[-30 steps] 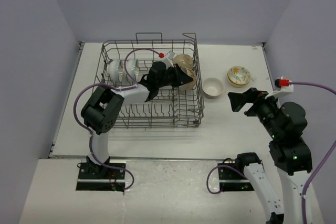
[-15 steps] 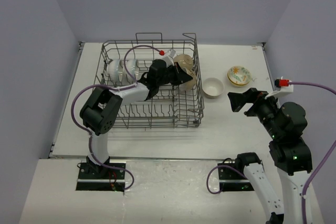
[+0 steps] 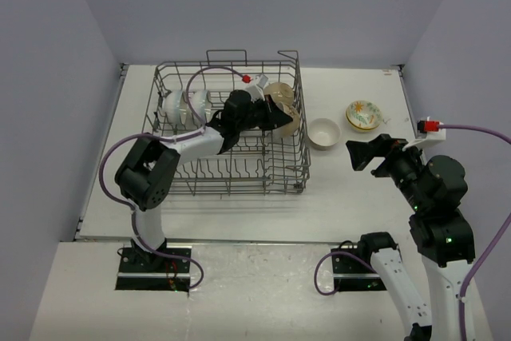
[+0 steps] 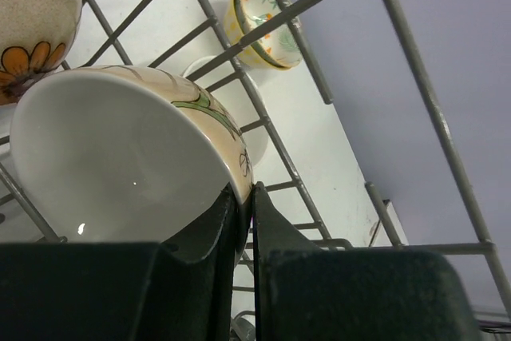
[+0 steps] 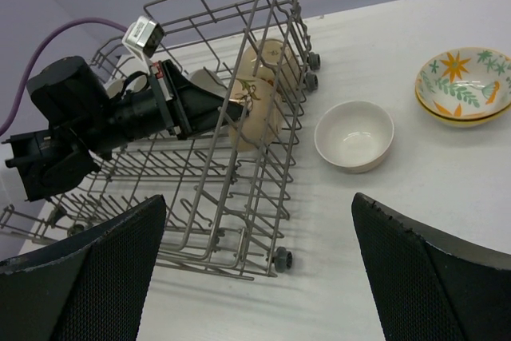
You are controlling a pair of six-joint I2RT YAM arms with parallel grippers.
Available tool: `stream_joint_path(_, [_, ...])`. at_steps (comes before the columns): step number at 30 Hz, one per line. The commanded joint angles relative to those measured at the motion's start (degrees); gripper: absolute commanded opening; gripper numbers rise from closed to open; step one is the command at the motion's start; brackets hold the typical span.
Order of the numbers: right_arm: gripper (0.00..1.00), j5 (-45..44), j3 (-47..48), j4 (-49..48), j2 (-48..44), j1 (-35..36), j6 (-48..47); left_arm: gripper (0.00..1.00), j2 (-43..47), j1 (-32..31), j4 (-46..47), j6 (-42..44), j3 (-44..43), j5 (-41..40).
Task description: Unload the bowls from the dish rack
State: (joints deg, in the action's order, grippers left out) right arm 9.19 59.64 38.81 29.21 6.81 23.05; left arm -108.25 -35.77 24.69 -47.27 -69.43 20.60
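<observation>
The right gripper [image 3: 357, 154] is held above the white table [image 3: 351, 205], near its right edge, with its fingers spread wide and nothing between them. To its left the grey wire dish rack [image 3: 231, 185] is seen, resting on small wheels.

The left arm is reached into the rack from the near left. The left gripper [image 4: 243, 197] is clenched on the rim of a cream bowl painted with green leaves [image 4: 104, 157]. One finger is set inside the rim and the other outside. This bowl is kept inside the rack, at its right side close to the wire wall, tilted on edge with its white inside facing the wrist camera.

Just outside that wall, a plain white bowl [image 3: 324, 132] is set upright on the table. Slightly farther right, yellow floral bowls [image 3: 363, 114] are seen, apparently two stacked. Inside the rack, white bowls [image 3: 180, 107] are stood on edge between the tines at the far left. A speckled tan bowl with an orange flower [image 4: 32, 13] is lodged just beyond the held one.
</observation>
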Motion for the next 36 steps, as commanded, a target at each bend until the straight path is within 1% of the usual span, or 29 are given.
stream_joint_path(1, [0.99,1.3,0.4,-2.2,-0.3,0.1,-1.0,0.00,6.7,-0.4,10.5,1.7,-0.1,1.8])
stream_joint_path(4, [0.99,1.3,0.4,-2.3,-0.2,0.2,-1.0,0.00,7.3,-0.4,12.0,2.6,-0.3,3.0])
stream_joint_path(9, [0.99,1.4,1.4,-2.4,0.9,0.1,-0.5,0.00,9.5,-0.4,11.2,6.7,0.3,3.4])
stream_joint_path(12, [0.99,1.9,3.2,-2.2,3.2,0.1,0.3,0.00,13.1,-0.9,6.0,11.6,-0.6,1.8])
stream_joint_path(17, [0.99,3.0,5.1,-3.5,6.3,0.2,1.0,0.00,15.7,-0.9,-1.4,18.2,-3.3,0.8])
stream_joint_path(20, [0.99,3.6,9.5,-1.4,11.3,0.9,0.4,0.00,17.8,-1.1,-7.4,23.8,-5.0,0.8])
stream_joint_path(21, [0.99,2.2,11.4,-0.1,15.1,1.4,-0.1,0.00,19.0,-1.1,-11.5,27.6,-6.4,0.6])
stream_joint_path(22, [0.99,0.9,16.0,3.0,17.3,3.4,-1.1,0.00,19.6,-1.6,-13.6,30.0,-7.0,0.5])
stream_joint_path(23, [0.99,-0.8,18.6,4.6,19.1,4.9,-1.3,0.00,20.4,-2.0,-15.6,34.7,-8.1,0.0])
stream_joint_path(24, [0.99,-2.6,20.9,5.7,20.8,6.5,-1.6,0.00,21.7,-2.6,-19.8,37.2,-8.7,-0.7])
stream_joint_path(25, [0.99,-6.6,26.1,8.3,24.0,10.2,-2.0,0.00,22.4,-4.5,-21.9,40.2,-9.2,-2.8])
stream_joint_path(26, [0.99,-8.7,28.8,9.7,25.8,12.2,-2.0,0.00,23.6,-5.8,-26.3,45.7,-10.0,-4.2])
stream_joint_path(27, [0.99,-11.8,34.4,12.6,29.7,15.8,-2.4,0.00,24.2,-8.3,-28.5,48.2,-10.3,-6.1])
stream_joint_path(28, [0.99,-12.8,37.0,14.1,31.9,17.3,-3.4,0.00,24.7,-9.5,-29.8,50.8,-10.3,-8.4])
stream_joint_path(29, [0.99,-13.5,39.5,15.4,34.0,18.7,-4.0,0.00,26.1,-10.5,-31.5,53.7,-9.9,-9.0])
stream_joint_path(30, [0.99,-14.5,43.1,17.2,35.9,21.1,-4.3,0.00,26.9,-12.4,-32.1,54.7,-9.6,-9.5])
stream_joint_path(31, [0.99,-17.5,44.3,17.9,39.0,22.3,-4.9,0.00,27.4,-13.3,-32.8,55.7,-9.4,-11.0])
stream_joint_path(34, [0.99,-20.7,46.8,19.7,43.1,25.7,-6.2,0.00,30.2,-17.2,-33.9,59.1,-8.3,-13.6])
stream_joint_path(36, [0.98,-20.7,46.9,20.3,44.3,27.0,-6.9,0.00,32.0,-20.1,-34.7,60.4,-7.4,-14.5])
